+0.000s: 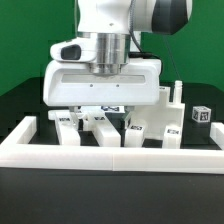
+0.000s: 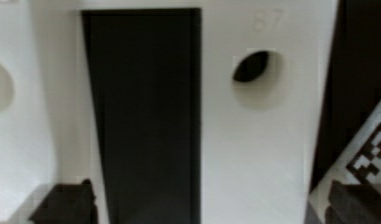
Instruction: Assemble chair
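Nearest the ext. camera: long white border frame point(image 1: 110, 157), running across the front w/ side rails turning back at both ends. Just behind it, inside the frame: white blocky plastic chair parts point(image 1: 100, 128), several carrying black-and-white square tags, in a row, the right-hand ones already joined. Directly above the row: white robot hand point(image 1: 103, 111), low, fingers spread wide, no part seen clamped betw. them. Wrist view shows a flat white slotted chair panel point(image 2: 231, 120) close below, w/ a long dark slot point(image 2: 142, 110) and a small oval hole point(image 2: 253, 66), and a tag point(image 2: 361, 150) on a separate white part across a dark gap. Toward the ext. view's right: a small tagged block point(image 1: 201, 115) and an upright white piece point(image 1: 175, 97), both apart from the hand. CAUTION: parts sit tightly side by side; if the hand descends off-centre, one finger will prob. land on a neighbour or on the panel face and push the row askew. A finger entering the slot could jam. A grip across the wrong edge could tilt the part on lift. Surface point(image 1: 20, 105): matt black, flat. Room: plain green backdrop point(image 1: 25, 40); nothing else discernible.
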{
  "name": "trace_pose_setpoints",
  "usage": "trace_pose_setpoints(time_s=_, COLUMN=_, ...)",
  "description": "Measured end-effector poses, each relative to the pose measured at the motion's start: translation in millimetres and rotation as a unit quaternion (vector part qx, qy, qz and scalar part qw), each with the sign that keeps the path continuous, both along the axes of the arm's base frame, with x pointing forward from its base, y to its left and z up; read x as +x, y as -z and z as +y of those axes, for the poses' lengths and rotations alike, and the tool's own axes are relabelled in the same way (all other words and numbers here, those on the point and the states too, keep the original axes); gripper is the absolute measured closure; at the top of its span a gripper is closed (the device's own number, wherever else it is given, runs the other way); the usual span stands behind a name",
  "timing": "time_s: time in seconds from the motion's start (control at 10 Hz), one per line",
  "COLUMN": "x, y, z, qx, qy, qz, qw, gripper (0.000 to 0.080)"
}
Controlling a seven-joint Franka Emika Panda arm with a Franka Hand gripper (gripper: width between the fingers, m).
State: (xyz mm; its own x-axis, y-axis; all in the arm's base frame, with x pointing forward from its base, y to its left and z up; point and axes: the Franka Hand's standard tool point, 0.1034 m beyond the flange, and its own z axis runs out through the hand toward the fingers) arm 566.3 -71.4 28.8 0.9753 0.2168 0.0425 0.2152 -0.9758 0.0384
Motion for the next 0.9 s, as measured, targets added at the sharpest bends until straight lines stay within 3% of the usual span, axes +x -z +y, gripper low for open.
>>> trace_pose_setpoints(time_s=0.2, x=3.3, y=-1.1, z=1.8, qx=-0.008, qy=-0.005, qz=-0.017, qw=1.000, gripper=0.0151)
trace_pose_setpoints(time_s=0.9, x=3.5, y=-3.1, z=-4.1, qx=-0.003, qy=-0.026, qz=-0.006, qw=1.000, gripper=0.0151)
